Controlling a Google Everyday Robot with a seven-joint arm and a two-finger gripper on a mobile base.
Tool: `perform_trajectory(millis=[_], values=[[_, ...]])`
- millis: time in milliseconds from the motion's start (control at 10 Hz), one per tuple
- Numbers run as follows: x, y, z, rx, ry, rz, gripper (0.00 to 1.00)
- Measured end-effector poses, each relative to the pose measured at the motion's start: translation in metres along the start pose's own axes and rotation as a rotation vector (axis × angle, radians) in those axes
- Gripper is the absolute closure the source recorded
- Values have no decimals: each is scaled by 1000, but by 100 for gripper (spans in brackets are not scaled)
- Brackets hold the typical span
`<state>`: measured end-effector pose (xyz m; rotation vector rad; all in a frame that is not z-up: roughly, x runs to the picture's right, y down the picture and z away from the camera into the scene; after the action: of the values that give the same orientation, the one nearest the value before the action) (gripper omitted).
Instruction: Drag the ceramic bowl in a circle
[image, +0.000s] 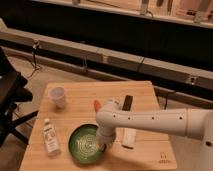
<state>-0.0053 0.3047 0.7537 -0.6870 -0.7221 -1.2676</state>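
One ceramic bowl (84, 143) sits near the front edge of the counter (150, 152), the tool (103, 144) at its rim; whether it grips, I cannot tell. Contact seems made, circle apparently undone.

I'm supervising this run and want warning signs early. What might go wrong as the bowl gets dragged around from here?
The gripper sits at the ceramic bowl's right rim. Risks: the clear bottle lies just left of the bowl, so a leftward arc may knock it. The bowl is near the table's front edge and could slide off. The arm may sweep the white object beside it.
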Motion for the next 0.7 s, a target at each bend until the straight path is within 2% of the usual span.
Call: perform_trajectory(millis=[200,300,700], values=[[2,-2,0,2,2,-5,92],[9,-5,-3,2,17,-13,92],[55,-32,-37,16,77,-43,92]])
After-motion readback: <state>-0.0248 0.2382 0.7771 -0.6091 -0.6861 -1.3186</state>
